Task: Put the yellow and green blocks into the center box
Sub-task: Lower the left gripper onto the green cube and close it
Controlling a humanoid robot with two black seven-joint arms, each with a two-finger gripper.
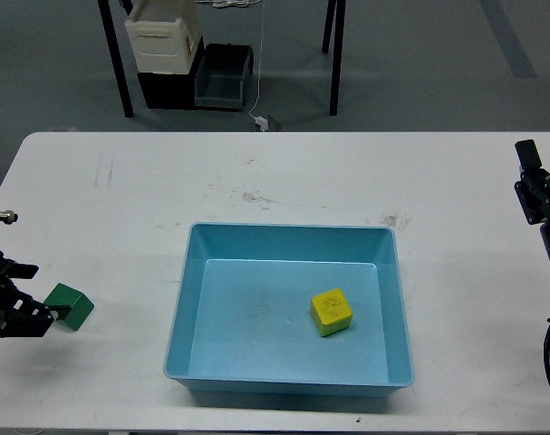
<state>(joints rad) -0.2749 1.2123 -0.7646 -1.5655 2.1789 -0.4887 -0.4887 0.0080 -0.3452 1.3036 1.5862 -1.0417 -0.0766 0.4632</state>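
1. While the yellow block [331,312] lies inside the blue tray [288,238] at tabletop centre, the green block [70,305] sits near the left edge.
2. Left gripper [44,314] fingers spread, touching the green block.
3. Right gripper [528,172] near the right edge: opening cannot be told.

- The blue tray [288,237] is open from above; its sloping walls ring the floor, and only the yellow block [331,312] sits inside, right of middle
- The white table [284,172] lies bare behind the tray; the green block [69,305] sits well left, touching the left gripper [41,313]
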